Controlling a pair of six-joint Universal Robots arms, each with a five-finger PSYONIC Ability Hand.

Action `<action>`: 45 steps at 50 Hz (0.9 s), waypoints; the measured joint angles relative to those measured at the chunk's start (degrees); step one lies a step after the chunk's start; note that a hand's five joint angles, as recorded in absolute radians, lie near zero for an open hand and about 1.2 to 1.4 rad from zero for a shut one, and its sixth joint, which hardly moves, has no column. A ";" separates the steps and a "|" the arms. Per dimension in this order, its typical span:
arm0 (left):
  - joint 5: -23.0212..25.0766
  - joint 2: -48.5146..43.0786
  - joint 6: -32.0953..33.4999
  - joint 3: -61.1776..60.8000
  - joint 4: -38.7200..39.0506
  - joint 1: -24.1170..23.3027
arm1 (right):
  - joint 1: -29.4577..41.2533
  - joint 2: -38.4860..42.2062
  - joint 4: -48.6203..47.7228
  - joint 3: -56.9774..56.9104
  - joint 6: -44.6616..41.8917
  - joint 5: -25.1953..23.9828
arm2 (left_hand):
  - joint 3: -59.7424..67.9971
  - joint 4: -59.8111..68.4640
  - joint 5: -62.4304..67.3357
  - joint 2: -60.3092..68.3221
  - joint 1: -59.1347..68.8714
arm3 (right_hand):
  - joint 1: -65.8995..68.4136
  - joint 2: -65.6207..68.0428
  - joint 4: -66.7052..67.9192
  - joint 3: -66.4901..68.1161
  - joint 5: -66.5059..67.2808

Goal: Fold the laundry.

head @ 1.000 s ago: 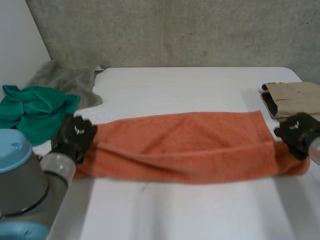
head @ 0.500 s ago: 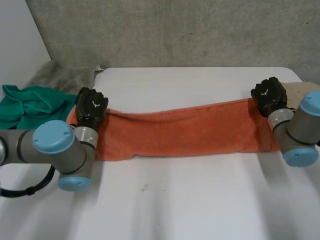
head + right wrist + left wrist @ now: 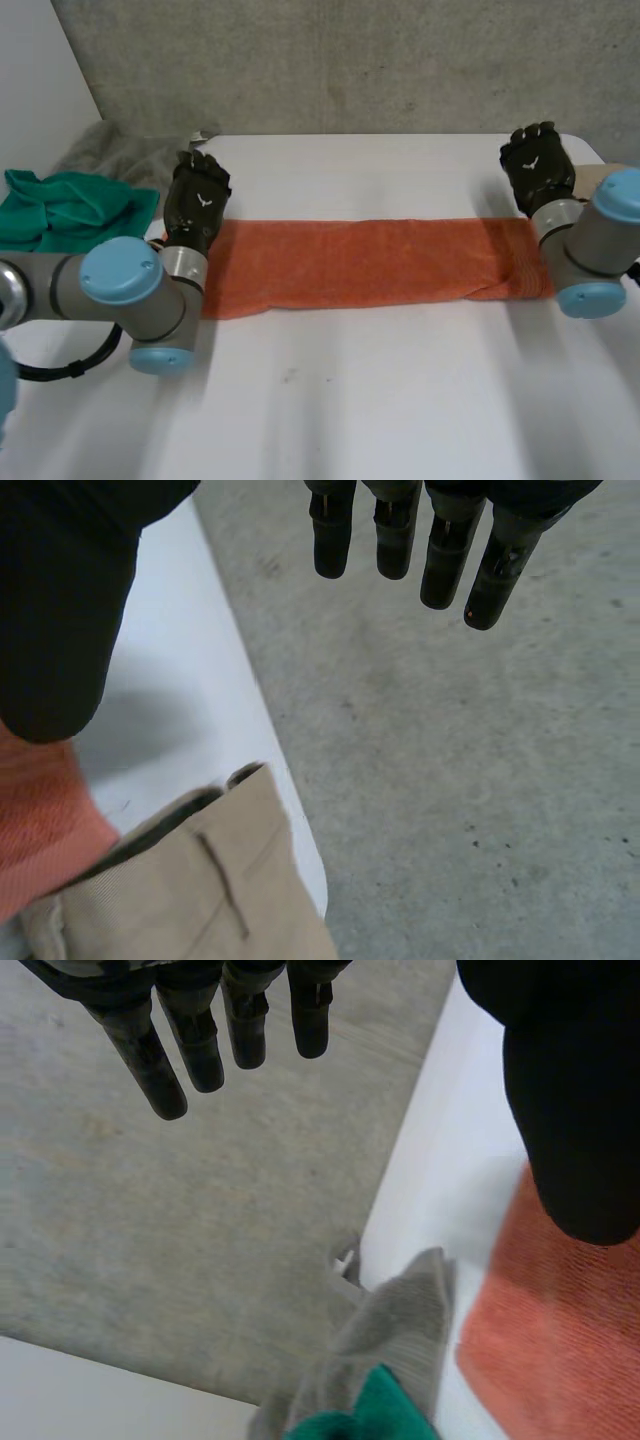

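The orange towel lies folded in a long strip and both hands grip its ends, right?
No: they grip nothing. The left hand and right hand are open, fingers straight, as both wrist views show. The towel does lie folded in a long strip.

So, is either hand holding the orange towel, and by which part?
Nothing is held. The left hand and the right hand are open, fingers straight, near the orange towel.
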 measured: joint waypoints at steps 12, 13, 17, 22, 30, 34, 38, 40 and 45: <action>0.79 19.39 -9.87 -13.45 -3.73 3.83 | -3.66 -19.00 17.66 12.60 14.33 -4.02 | 0.00 0.00 -0.01 0.00 0.00 | 0.00 0.00 0.00 0.00 0.00; 0.90 20.86 -11.42 -14.56 -4.66 4.25 | -4.45 -19.52 20.20 13.23 15.04 -4.94 | 0.00 0.00 0.00 0.00 0.00 | 0.00 0.00 0.00 0.00 0.00; 1.52 24.61 -16.85 -17.68 -8.29 5.38 | -6.17 -20.07 25.75 14.67 16.08 -7.17 | 0.00 0.00 0.00 0.00 0.00 | 0.00 0.00 0.00 0.00 0.00; 2.55 26.52 -22.71 -20.17 -12.25 5.83 | -8.53 -19.15 32.04 17.33 16.42 -10.70 | 0.00 0.00 -0.02 0.00 0.00 | 0.00 0.00 0.00 0.00 0.00; 3.04 25.69 -24.85 -20.95 -13.53 5.40 | -9.06 -13.13 24.60 18.76 15.38 -10.36 | 0.00 0.00 0.00 0.00 0.00 | 1.56 2.40 1.59 2.27 1.81; 3.03 24.99 -24.70 -20.95 -13.44 5.21 | -9.06 -10.29 20.80 18.32 14.22 -9.88 | 0.00 0.00 0.00 0.00 0.00 | 15.61 19.09 18.28 19.52 17.10; 3.00 24.55 -24.48 -21.04 -13.32 5.06 | -9.61 -8.33 18.27 17.77 12.12 -9.13 | 0.00 0.00 -0.02 0.00 0.00 | 43.01 52.16 50.29 51.26 47.90; 2.99 24.52 -24.44 -21.09 -13.31 5.00 | -10.11 -8.30 17.90 17.87 11.49 -8.81 | 0.00 0.00 0.00 0.00 0.00 | 44.11 53.93 52.50 53.27 50.12; 2.98 24.81 -24.34 -21.21 -13.34 4.79 | -13.25 -11.39 17.32 20.03 8.94 -8.28 | 0.00 0.00 0.00 0.00 0.00 | 44.41 54.81 54.59 54.86 51.89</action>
